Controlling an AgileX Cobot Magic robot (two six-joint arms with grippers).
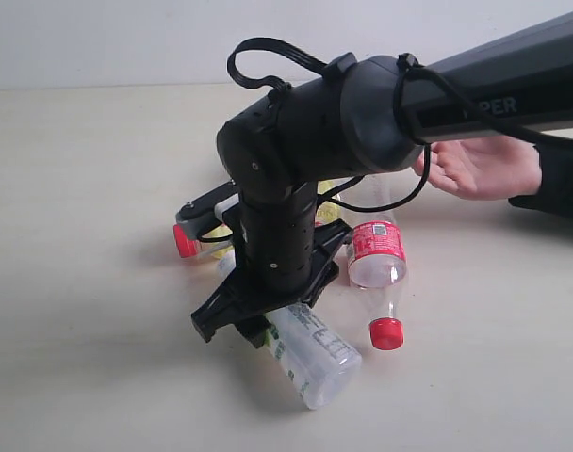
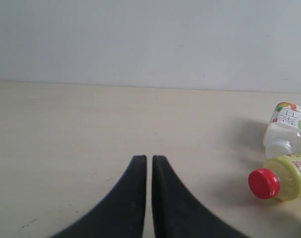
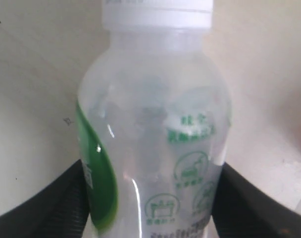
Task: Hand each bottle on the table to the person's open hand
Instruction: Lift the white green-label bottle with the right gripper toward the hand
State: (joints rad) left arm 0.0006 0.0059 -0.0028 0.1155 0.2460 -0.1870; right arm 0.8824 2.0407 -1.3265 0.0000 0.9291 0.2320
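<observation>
My right gripper [image 1: 260,322] [image 3: 153,198] reaches down over a lying white-capped bottle with a green-and-white label [image 1: 315,353] [image 3: 155,129]. Its black fingers [image 3: 51,203] touch both sides of the bottle's body. A red-labelled bottle with a red cap [image 1: 377,259] lies just right of it. The yellow-labelled bottle [image 2: 284,179] lies behind the arm, and only its red cap [image 1: 186,242] shows clearly in the exterior view. Another clear bottle [image 2: 285,130] lies beyond it. The person's open hand [image 1: 480,168] is held palm up at the right. My left gripper [image 2: 149,157] is shut and empty above the table [image 1: 79,188].
The right arm's dark body [image 1: 305,141] and its cables hide the middle of the table and part of the bottles. A black sleeve [image 1: 560,184] follows the hand at the right edge. A pale wall [image 2: 150,39] stands behind the table.
</observation>
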